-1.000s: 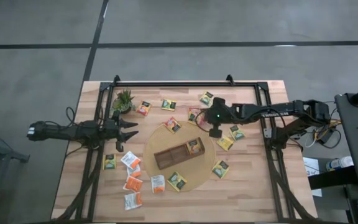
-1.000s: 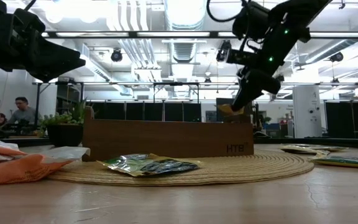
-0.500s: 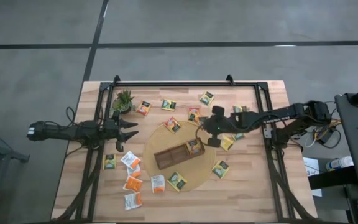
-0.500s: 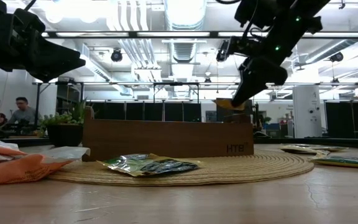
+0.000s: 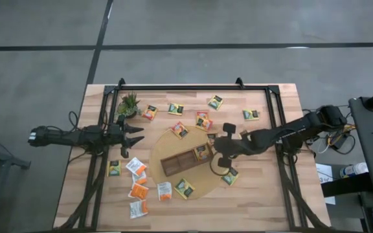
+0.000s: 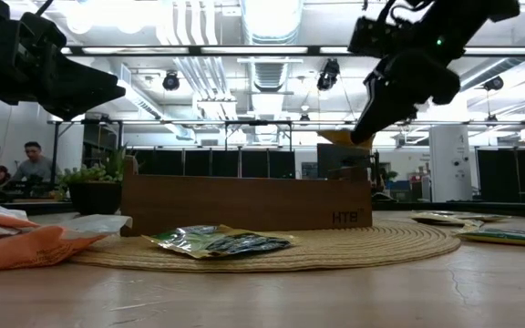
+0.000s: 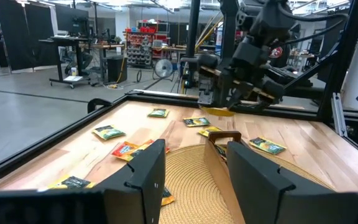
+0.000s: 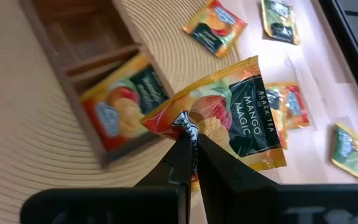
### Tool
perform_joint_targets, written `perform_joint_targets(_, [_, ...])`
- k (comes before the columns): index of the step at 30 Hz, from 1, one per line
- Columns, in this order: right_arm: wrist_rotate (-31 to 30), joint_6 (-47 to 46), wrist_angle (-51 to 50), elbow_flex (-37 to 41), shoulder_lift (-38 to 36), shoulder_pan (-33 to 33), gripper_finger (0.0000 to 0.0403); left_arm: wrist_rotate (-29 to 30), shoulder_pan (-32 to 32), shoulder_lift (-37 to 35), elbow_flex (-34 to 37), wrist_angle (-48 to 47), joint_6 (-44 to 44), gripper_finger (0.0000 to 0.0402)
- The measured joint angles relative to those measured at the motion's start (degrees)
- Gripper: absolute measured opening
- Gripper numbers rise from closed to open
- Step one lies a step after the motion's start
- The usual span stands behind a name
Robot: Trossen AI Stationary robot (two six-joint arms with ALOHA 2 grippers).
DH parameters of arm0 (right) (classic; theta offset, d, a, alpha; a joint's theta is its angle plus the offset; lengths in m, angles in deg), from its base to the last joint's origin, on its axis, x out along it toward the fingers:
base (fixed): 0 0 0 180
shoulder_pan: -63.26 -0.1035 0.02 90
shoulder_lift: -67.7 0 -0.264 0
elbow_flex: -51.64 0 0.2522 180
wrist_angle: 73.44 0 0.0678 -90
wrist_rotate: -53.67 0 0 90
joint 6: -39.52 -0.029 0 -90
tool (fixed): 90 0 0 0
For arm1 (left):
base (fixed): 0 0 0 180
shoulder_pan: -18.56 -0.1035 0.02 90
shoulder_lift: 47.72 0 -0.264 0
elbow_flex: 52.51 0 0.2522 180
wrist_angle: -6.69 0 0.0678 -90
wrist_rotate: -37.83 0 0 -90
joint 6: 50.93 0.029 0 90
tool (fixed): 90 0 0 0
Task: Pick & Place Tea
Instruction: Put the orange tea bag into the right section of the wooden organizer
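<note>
pinching one corner of a yellow-orange tea sachet (image 8: 229,121), the right gripper (image 8: 188,146) has its jaws fully closed; the packet hangs tilted, printed face up, centre frame, above the wooden tray (image 5: 186,161). its arm stretches in low from the right edge. the left gripper (image 5: 135,134), jaws spread and empty, waits at left.

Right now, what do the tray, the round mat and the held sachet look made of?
Tray: brown wood, matte, with visible dividers. Mat: woven straw-like fibre, coiled rings showing. Sachet in the right pincer: probably glossy printed foil or coated paper; it creases and shines.
</note>
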Motion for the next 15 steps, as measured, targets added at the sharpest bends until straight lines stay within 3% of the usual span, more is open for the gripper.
perform_joint_targets(10, [-1.9,-4.2,1.8,-0.4,3.3,-3.8,0.0013,0.0,0.0,0.0,0.0,0.0,0.0,0.0165])
perform_joint_targets(15, [-1.9,-3.0,1.9,-5.2,8.2,-4.1,0.0013,0.0,0.0,0.0,0.0,0.0,0.0,0.0165])
